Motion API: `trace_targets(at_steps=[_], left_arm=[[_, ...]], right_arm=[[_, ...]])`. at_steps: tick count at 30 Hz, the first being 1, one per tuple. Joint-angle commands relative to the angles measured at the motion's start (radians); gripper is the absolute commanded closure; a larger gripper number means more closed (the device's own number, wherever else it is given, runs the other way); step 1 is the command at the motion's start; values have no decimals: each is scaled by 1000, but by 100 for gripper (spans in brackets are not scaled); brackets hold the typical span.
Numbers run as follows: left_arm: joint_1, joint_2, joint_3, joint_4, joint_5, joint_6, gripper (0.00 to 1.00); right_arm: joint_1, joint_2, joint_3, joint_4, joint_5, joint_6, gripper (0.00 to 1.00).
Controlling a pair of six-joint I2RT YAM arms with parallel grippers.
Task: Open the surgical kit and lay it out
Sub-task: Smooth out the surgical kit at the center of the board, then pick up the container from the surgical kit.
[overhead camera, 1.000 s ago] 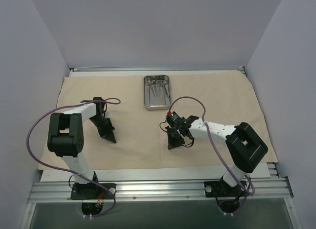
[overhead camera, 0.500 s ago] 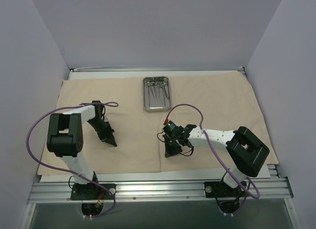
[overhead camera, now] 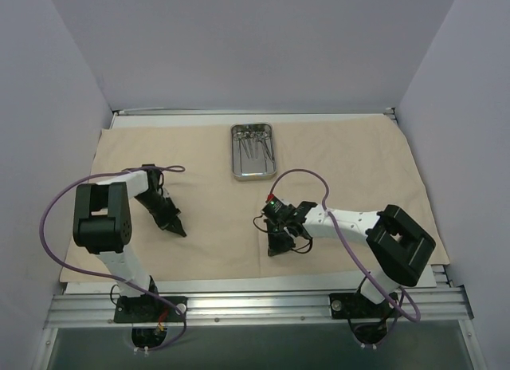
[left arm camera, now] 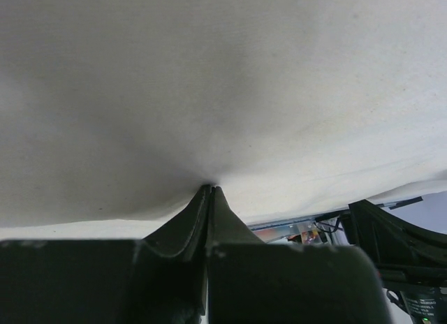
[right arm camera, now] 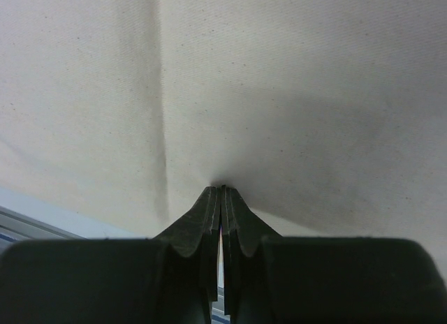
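The beige cloth wrap lies opened out flat over most of the counter, reaching from the left edge to the right edge. On it, at the middle of the far edge, sits the steel tray, with the thin silver instruments lying together inside it; which is which is too small to tell.

The left end effector is down on the cloth toward the near left corner. In the left wrist view its fingers are pressed together, and the fabric puckers into their tips, so it holds a pinch of cloth.

The right end effector is down near the middle of the near edge, well apart from the tray. Its fingers are likewise closed to a hairline gap on a small gather of cloth, just beside a straight fold crease.
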State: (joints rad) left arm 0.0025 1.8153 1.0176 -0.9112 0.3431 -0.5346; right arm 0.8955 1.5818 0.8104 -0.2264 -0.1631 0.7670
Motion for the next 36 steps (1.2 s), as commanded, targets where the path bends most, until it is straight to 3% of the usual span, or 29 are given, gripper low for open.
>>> trace_targets(at_steps=[1, 8, 11, 18, 19, 20, 23, 24, 25, 26, 27, 28, 32, 36], left_arm=[[56, 32, -8, 26, -96, 39, 98], [73, 36, 45, 15, -95, 77, 98], [67, -92, 53, 12, -102, 87, 96], [8, -483, 110, 86, -122, 149, 60], [8, -507, 114, 93, -122, 154, 55], [8, -543, 124, 109, -122, 165, 49], [8, -576, 141, 119, -104, 185, 43], [8, -585, 138, 130, -92, 189, 36], [8, -593, 133, 138, -79, 193, 32], [8, -600, 128, 158, -66, 197, 29], [8, -611, 122, 167, -50, 200, 25], [8, -616, 121, 170, -41, 200, 8], [8, -639, 119, 215, 54, 211, 6], [-24, -639, 130, 216, 57, 194, 6]], right_arm=[[-6, -2, -14, -64, -13, -4, 100], [28, -15, 41, -102, 43, -28, 100], [26, -74, 160, -192, 162, -63, 100], [-13, -94, 427, -272, 462, -170, 100], [-51, -80, 444, -272, 456, -182, 97], [-76, -50, 461, -260, 432, -210, 73], [-176, 19, 529, -243, 303, -239, 45], [-184, 26, 541, -229, 300, -247, 36], [-190, 32, 565, -212, 316, -255, 24], [-201, 55, 584, -188, 327, -261, 4], [-210, 70, 605, -180, 335, -267, 0], [-223, 92, 659, -180, 338, -273, 0], [-315, 298, 862, -246, 297, -317, 0], [-409, 457, 1071, -318, 272, -386, 0]])
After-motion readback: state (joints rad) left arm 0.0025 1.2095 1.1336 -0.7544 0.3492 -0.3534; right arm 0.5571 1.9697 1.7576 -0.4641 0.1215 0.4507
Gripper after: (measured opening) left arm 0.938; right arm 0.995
